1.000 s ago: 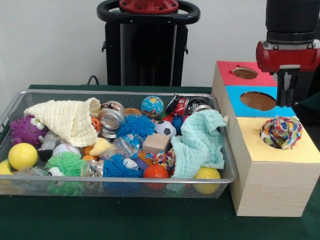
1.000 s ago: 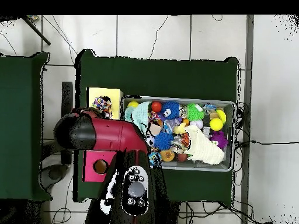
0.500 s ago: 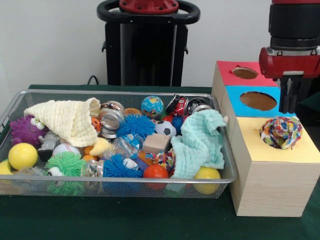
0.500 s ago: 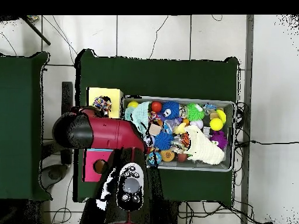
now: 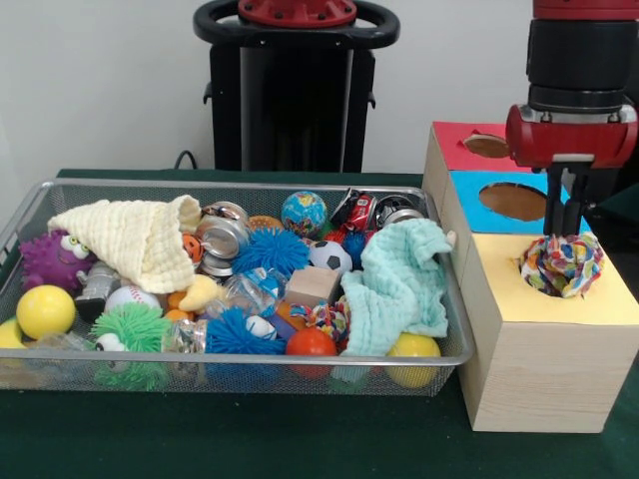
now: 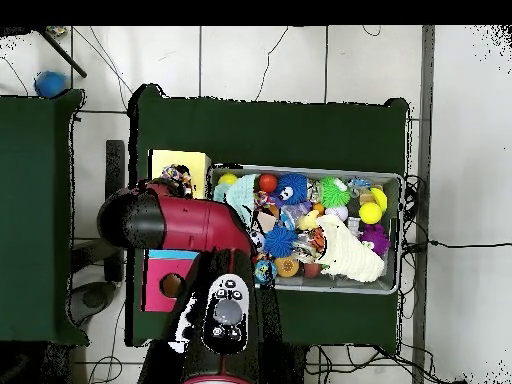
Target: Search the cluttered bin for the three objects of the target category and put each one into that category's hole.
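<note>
A: Rope toy (image 5: 562, 262), multicoloured knot, sits in the hole of the yellow box top (image 5: 559, 299), bulging above the rim. It looks lodged rather than dropped through; hard to be sure from the front view.

B: Hand (image 5: 565, 222)?

A: Directly above the knot, fingertips just over it or grazing it. Both fingers hang straight down, close together, with nothing between them. They are shut.

B: Bin contents?

A: Wire bin (image 5: 250, 371) on the green surface (image 5: 300, 439), left of the boxes. Mint cloth (image 5: 399, 284) draped at its right end, cream cloth (image 5: 135, 238) at the far left. A second rope knot (image 5: 327, 317) lies near the front, beside an orange ball (image 5: 311, 341).

B: Other holes?

A: Blue top (image 5: 474, 205) and red top (image 5: 459, 150), farther back, nothing showing in either.
</note>
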`<state>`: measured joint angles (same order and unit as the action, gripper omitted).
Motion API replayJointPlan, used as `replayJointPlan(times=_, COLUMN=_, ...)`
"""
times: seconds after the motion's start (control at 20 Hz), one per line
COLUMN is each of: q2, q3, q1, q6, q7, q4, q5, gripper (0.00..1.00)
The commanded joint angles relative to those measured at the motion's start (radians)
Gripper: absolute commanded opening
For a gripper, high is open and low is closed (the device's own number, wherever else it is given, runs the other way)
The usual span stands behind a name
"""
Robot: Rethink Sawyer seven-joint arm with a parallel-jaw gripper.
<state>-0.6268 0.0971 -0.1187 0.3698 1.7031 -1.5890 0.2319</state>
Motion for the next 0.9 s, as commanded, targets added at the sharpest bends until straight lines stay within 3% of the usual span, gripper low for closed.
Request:
replayJointPlan(times=0.05, q2=0.063, q3=0.007, q1=-0.002, q6=-0.059, q7=0.191, q4=0.027, q5=-0.011, gripper=0.00)
replayJointPlan(times=0.9, q2=0.196, q3=0.060, q1=-0.081, q6=-0.142, q7=0.235, q4=0.089, q5=0.032, gripper=0.00)
